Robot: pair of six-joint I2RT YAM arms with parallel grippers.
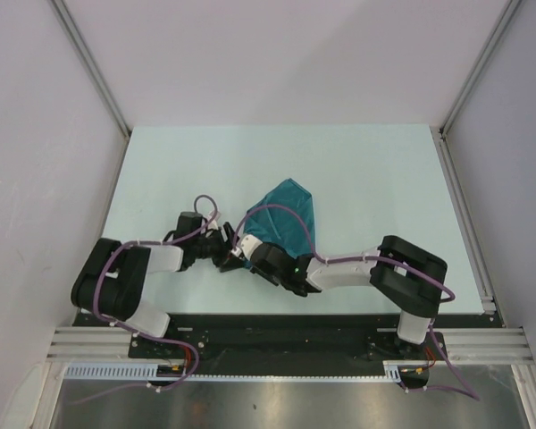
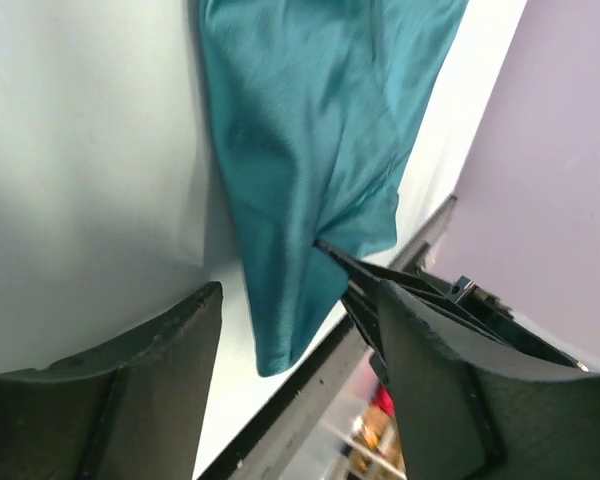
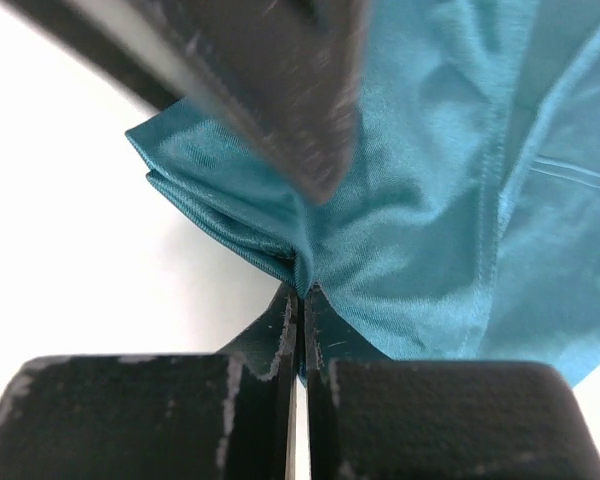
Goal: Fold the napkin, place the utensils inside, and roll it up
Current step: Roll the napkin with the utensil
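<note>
Teal, slightly shiny cloth napkin (image 1: 290, 214): bunched in a peaked heap near the middle of the pale worktop (image 1: 384, 179), its near-left corner drawn toward both arms. Right claw (image 3: 302, 290): pressed together, pinching a gathered fold of the napkin. Left claw (image 2: 298, 300): spread wide, the cloth's pointed tip between its fingers

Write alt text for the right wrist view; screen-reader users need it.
The right gripper, jaws closed, pinches a bunched fold of the teal napkin, which fans out up and to the right, with the white table at left. A dark, blurred shape crosses the top.
</note>
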